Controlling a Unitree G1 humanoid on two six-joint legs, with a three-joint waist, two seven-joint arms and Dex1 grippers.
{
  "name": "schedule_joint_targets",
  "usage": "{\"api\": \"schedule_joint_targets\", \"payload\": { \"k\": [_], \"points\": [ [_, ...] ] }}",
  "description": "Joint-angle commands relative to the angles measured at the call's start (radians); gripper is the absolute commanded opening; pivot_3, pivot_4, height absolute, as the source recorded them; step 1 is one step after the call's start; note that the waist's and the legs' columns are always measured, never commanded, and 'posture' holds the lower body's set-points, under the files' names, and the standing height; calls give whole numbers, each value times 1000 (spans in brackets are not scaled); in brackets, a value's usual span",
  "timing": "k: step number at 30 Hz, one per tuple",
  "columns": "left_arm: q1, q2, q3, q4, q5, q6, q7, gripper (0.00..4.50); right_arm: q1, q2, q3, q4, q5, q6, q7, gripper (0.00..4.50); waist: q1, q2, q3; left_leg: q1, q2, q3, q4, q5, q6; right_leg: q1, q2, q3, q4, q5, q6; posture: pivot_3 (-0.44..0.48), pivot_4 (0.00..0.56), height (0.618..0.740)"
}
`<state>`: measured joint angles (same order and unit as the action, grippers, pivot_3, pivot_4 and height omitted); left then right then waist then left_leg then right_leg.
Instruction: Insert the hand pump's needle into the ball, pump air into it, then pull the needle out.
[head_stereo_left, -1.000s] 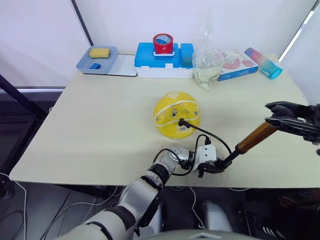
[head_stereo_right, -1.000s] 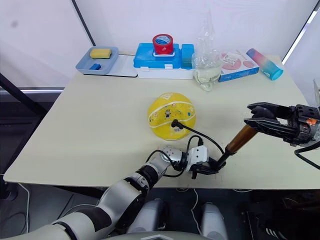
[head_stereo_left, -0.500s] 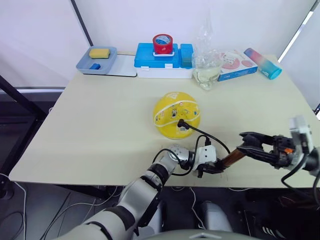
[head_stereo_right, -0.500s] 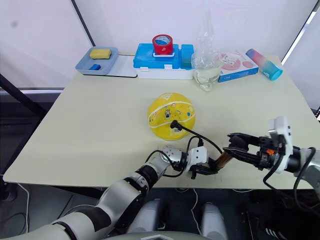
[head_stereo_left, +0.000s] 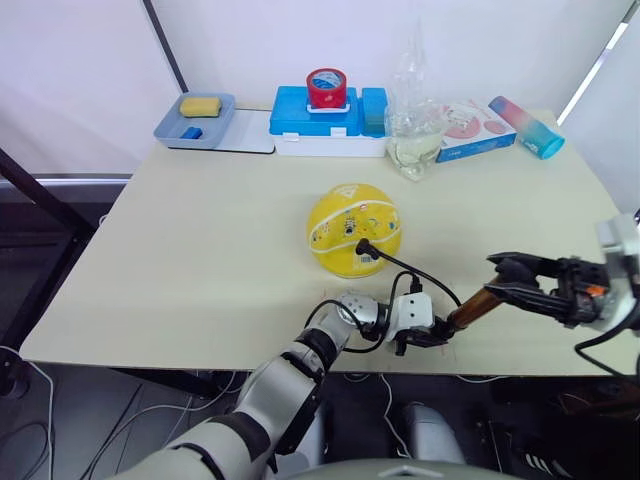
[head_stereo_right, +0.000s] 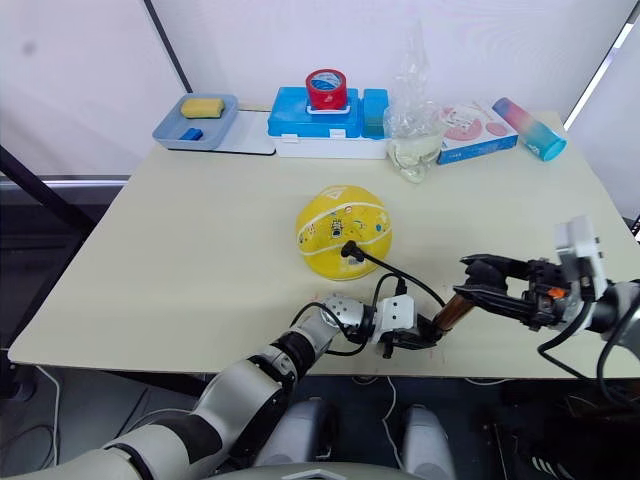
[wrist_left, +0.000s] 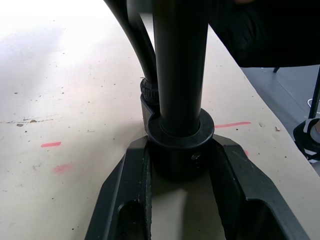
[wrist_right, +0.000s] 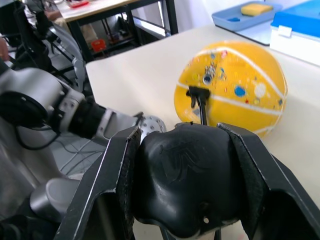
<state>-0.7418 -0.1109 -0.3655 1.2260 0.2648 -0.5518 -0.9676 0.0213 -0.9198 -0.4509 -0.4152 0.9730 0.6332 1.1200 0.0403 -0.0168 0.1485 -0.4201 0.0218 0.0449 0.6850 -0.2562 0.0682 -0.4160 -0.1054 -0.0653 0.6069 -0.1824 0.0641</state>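
The yellow ball (head_stereo_left: 353, 229) rests mid-table, with the needle's black fitting (head_stereo_left: 362, 243) plugged into its near side. From there the black hose (head_stereo_left: 420, 272) curves to the hand pump (head_stereo_left: 474, 308), whose gold barrel slants up to the right near the table's front edge. My left gripper (head_stereo_left: 432, 336) is shut on the pump's black base cap (wrist_left: 179, 145), which rests on the table. My right gripper (head_stereo_left: 500, 277) is shut on the pump's black handle (wrist_right: 185, 175). The right wrist view looks over the handle at the ball (wrist_right: 235, 87) and the fitting (wrist_right: 198, 93).
Along the table's far edge stand a blue tray (head_stereo_left: 175, 128) with a yellow sponge, a blue box (head_stereo_left: 325, 118) carrying a red tape roll (head_stereo_left: 326, 88), a clear plastic bag (head_stereo_left: 412, 130), a flat carton (head_stereo_left: 470, 128) and a pink-blue bottle (head_stereo_left: 525, 126).
My right gripper pushed the handle down toward the left gripper, shortening the visible barrel, then drew back up and to the right a little. Left gripper and ball stayed put.
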Motion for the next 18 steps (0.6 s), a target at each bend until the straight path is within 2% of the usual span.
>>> {"api": "schedule_joint_targets", "payload": {
  "k": [1,10,14,18],
  "points": [
    [18,7,-24,39,32,17,-3,1141,-55,-65,-146,-18,112,57,-31,1922,0,1,0,0,0,0,0,0,0,0,0,0,0,0,0,0,150,739],
    [22,11,-20,39,29,12,-7,1141,-169,-186,-239,29,247,197,-77,1922,0,0,0,0,0,0,0,0,0,-1,-1,0,0,0,-1,0,150,739],
    [23,21,-37,36,53,-30,43,1141,-174,-170,-187,14,234,208,-88,1922,0,1,0,-1,0,0,0,0,0,-1,-1,0,0,0,0,0,150,739],
    [25,26,-46,42,62,-52,48,1141,-98,-107,-88,-38,150,181,-88,1922,0,0,0,0,0,0,0,0,0,0,0,0,0,0,0,0,150,739]
  ]
}}
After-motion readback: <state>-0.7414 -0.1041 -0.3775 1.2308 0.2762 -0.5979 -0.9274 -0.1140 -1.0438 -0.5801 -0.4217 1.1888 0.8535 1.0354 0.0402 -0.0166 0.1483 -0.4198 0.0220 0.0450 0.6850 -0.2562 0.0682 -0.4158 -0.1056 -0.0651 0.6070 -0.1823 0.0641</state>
